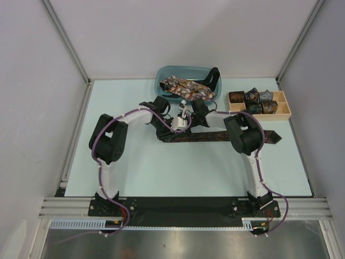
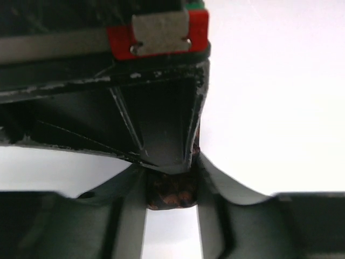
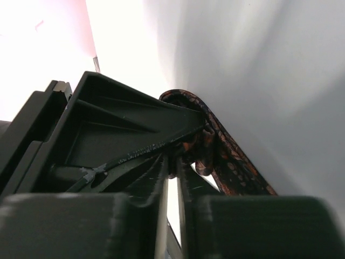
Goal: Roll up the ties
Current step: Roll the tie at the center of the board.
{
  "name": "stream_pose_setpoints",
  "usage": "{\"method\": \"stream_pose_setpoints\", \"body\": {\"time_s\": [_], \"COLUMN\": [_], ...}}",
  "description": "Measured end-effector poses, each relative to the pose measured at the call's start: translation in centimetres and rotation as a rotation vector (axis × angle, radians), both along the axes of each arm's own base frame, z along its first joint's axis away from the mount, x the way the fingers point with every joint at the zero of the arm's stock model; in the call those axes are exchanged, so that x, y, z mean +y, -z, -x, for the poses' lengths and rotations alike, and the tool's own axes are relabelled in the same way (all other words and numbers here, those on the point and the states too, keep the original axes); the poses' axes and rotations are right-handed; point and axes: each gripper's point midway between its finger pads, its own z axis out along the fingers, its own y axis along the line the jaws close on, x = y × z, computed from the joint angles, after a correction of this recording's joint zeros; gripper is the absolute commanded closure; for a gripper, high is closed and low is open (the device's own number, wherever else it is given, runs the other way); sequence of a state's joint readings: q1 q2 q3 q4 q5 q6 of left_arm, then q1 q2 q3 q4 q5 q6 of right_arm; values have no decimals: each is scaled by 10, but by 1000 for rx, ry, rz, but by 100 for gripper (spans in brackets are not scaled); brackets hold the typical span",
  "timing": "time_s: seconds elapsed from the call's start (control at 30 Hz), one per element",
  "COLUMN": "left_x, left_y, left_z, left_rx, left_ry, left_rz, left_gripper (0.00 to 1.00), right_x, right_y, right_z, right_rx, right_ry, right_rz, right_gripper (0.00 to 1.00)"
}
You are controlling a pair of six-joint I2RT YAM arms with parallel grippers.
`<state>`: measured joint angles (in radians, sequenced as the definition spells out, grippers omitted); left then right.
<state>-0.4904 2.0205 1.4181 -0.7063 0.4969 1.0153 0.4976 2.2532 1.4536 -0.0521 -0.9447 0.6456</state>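
While the long dark brown printed fabric tie [image 1: 215, 137] lies flat mid pale green table [image 1: 161, 178], pointed tip toward 3 o'clock, the left gripper [image 2: 170, 183] is partly open and the right gripper [image 3: 186, 154] clamps it near its 9 o'clock end.

The tie [image 1: 210, 137] seems hidden at its left end.

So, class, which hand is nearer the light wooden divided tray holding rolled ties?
Right. The right hand sits just left of the light wooden divided tray; the left hand is further left again, beyond the right one.
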Motion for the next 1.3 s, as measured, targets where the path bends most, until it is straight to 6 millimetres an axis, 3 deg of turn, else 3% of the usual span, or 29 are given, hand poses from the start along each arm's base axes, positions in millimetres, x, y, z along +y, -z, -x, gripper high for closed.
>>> {"method": "stream_pose_setpoints", "body": {"time_s": [0.27,0.63,0.87,1.17,1.3], "left_x": [5,32,23,-5,-10], "left_y": [0,-2,-4,-7,-3], "left_z": [1,-6,-13,-7,-8], "left_rx": [27,28,0,-20,-32], "left_ry": [-16,-126,-143,-89,-75], "left_rz": [12,34,55,70,53], "left_gripper": [29,14,10,9,15], "right_x": [-5,-23,-28,-36,-37], "right_y": [3,15,18,22,23], "right_z": [-2,-6,-7,-9,-8], "right_rx": [-9,28,36,36,33], "right_ry": [3,35,46,51,47], "right_rz": [9,34,46,65,66], "right_gripper": [100,100,100,100,100]}}
